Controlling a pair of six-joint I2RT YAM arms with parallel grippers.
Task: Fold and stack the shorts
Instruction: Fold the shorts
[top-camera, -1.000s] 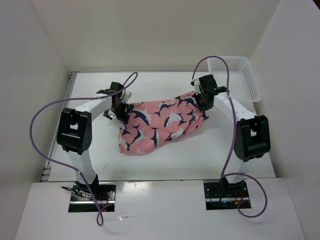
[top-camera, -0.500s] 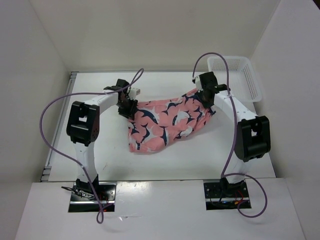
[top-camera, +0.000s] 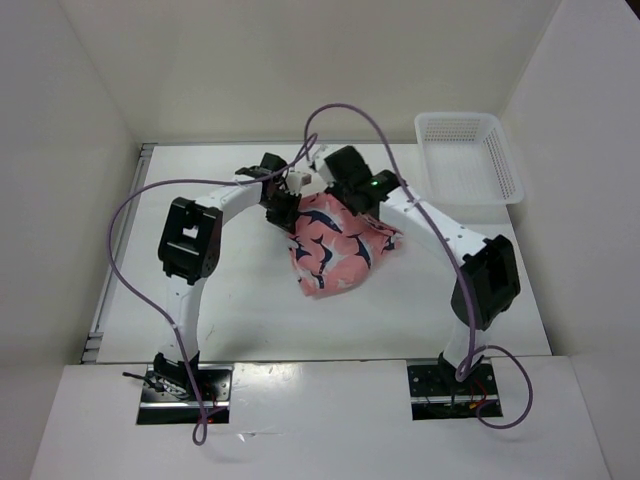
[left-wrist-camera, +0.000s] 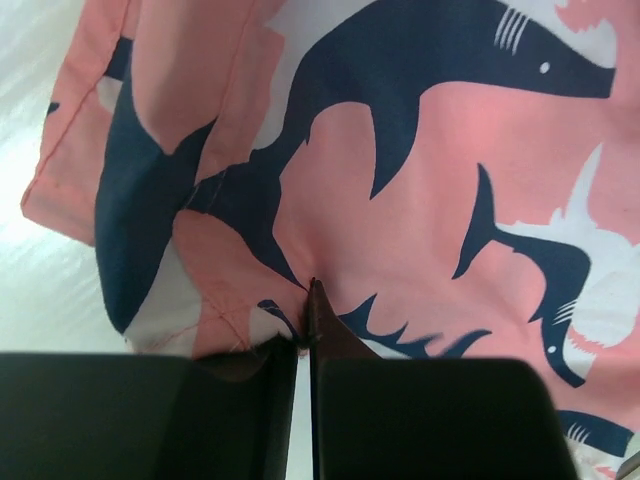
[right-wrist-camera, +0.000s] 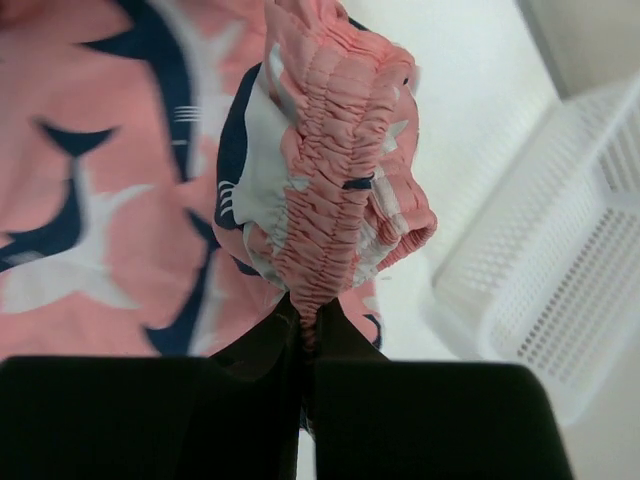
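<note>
I've got the left fingers (left-wrist-camera: 150, 420) and right fingers (right-wrist-camera: 420, 420) both clamped on the shorts (top-camera: 335, 250) — first fold underway, I judge. Stacking remains.

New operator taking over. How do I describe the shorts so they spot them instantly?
On the table, look to the far middle, where the left gripper and right gripper meet. The bunched cloth they both pinch is the shorts: salmon-pink with navy and white sharks, the only soft, coloured thing, unlike the rigid white mesh basket at far right.

White table (top-camera: 250, 310) boxed by plain pale walls (top-camera: 300, 70); a strip (top-camera: 92, 340), perhaps metal, edges its left side.
</note>
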